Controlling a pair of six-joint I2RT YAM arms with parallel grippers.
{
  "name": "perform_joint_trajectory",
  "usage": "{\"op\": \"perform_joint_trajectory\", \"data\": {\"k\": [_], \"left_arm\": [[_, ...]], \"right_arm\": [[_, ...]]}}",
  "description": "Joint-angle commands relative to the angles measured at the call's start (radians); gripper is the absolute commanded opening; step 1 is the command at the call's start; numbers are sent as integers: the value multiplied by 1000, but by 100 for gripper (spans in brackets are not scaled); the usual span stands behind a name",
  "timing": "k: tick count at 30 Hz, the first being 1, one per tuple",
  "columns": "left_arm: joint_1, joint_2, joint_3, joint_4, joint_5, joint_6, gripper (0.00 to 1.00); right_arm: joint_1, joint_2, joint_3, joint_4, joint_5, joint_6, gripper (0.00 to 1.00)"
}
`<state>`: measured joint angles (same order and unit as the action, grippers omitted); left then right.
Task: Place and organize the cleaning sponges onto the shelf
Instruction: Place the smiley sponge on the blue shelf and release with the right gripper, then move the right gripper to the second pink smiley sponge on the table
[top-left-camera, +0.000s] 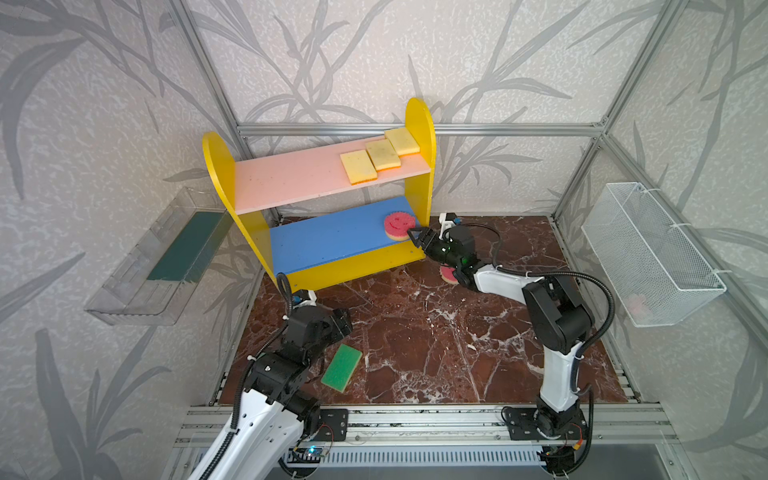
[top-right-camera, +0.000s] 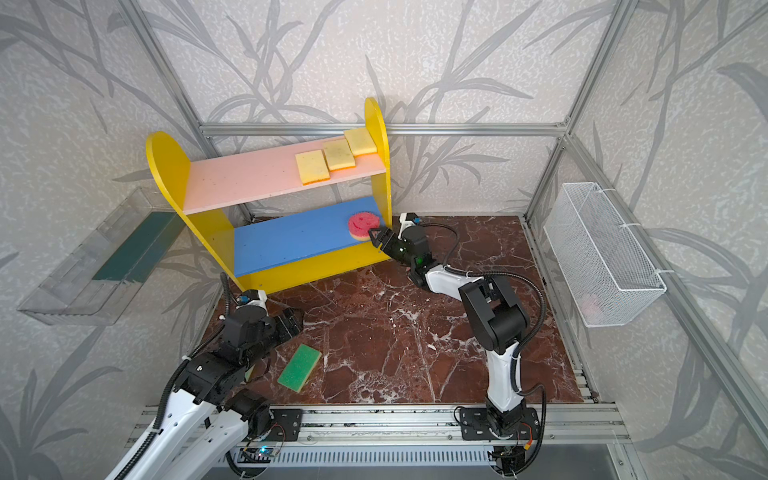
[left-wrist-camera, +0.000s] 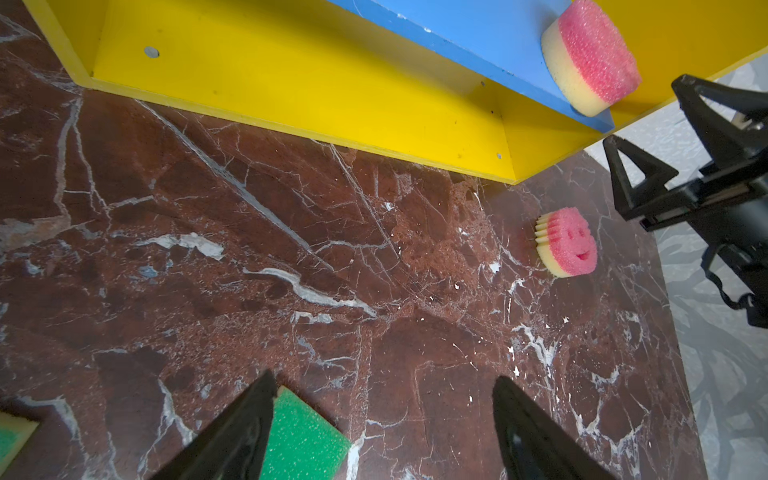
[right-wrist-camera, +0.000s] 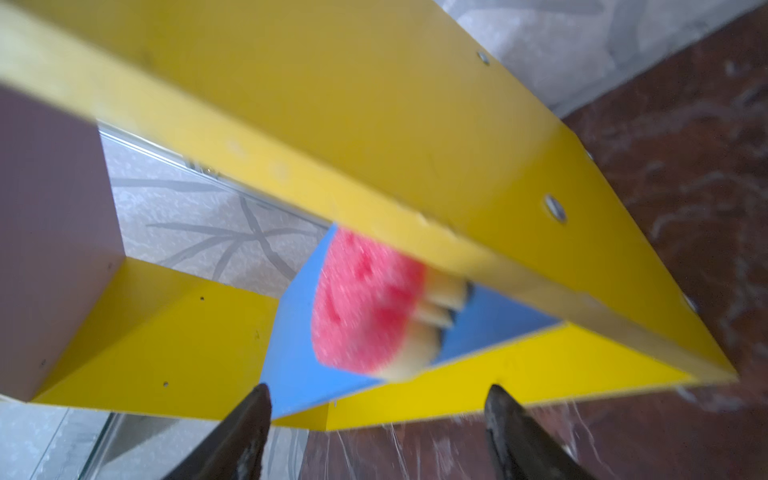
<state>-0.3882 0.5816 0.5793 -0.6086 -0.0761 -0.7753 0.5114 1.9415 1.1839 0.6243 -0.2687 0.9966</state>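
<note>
The shelf (top-left-camera: 291, 178) stands at the back of the table. Three yellow cleaning sponges (top-left-camera: 382, 154) lie in a row at the right end of its pink board. A round pink smiley sponge (top-left-camera: 398, 226) (right-wrist-camera: 365, 307) rests at the right end of the blue board. My right gripper (top-left-camera: 417, 237) (right-wrist-camera: 378, 390) is open just in front of it, holding nothing. A second pink smiley sponge (left-wrist-camera: 567, 243) (top-left-camera: 448, 274) lies on the table under the right arm. My left gripper (top-left-camera: 345, 324) (left-wrist-camera: 382, 382) hangs open and empty over the table beside a green-faced sponge (top-left-camera: 341, 368) (left-wrist-camera: 303, 440).
A corner of another green and yellow sponge (left-wrist-camera: 12, 436) shows by the left arm. A clear plastic tray with a dark green mat (top-left-camera: 166, 257) hangs on the left wall. A white wire basket (top-left-camera: 652, 253) hangs on the right wall. The brown marble tabletop (top-left-camera: 436, 353) lies between the arms.
</note>
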Motion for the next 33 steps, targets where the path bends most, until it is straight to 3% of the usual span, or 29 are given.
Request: {"op": "perform_joint_trajectory", "data": {"k": [1, 6, 14, 19, 22, 33], "left_arm": [[-8, 64, 36, 49, 12, 36, 84], [-61, 175, 31, 197, -8, 28, 86], [-228, 503, 113, 430, -85, 22, 87], [-270, 662, 200, 491, -57, 4, 86], [-285, 708, 220, 517, -59, 0, 86], [-285, 692, 95, 641, -75, -31, 86]], "right_arm": [[-8, -130, -104, -16, -28, -57, 79], [-68, -310, -233, -174, -60, -127, 75], [-330, -430, -362, -382, -216, -185, 66], [-440, -347, -340, -445, -302, -228, 54], [-455, -281, -299, -475, -302, -243, 53], [-452, -65, -130, -523, -319, -281, 50]]}}
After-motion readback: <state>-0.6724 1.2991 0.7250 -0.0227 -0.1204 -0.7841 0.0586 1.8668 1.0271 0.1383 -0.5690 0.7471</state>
